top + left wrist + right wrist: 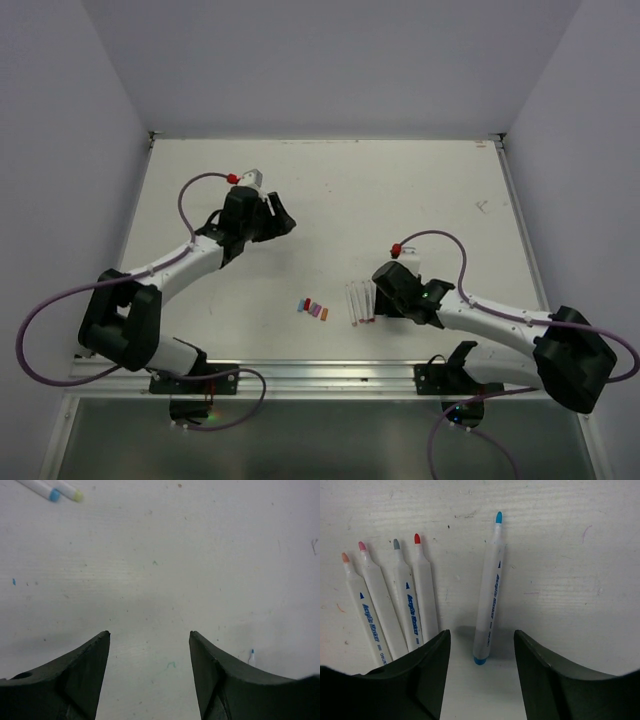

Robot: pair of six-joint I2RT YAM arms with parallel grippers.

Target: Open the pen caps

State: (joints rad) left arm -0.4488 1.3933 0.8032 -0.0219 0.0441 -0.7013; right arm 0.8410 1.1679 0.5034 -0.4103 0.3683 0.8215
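Left gripper (277, 217) hangs wide and empty, well up-left of the pens (411, 610), moving quickly over the table. Pen caps (313, 308) lie bunched just left of the pens, and the pen tips show bare, so they look already off. Right gripper (480, 650) is spread wide around the blue pen (490, 590), just right of the row, touching nothing. The table (400, 190) is open beyond the tips; its near edge is closer.

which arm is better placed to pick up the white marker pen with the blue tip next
Right. The right gripper is open with the blue-tipped white marker pen lying between its fingers. The left gripper is open over the white table, well away from that pen in the top view.
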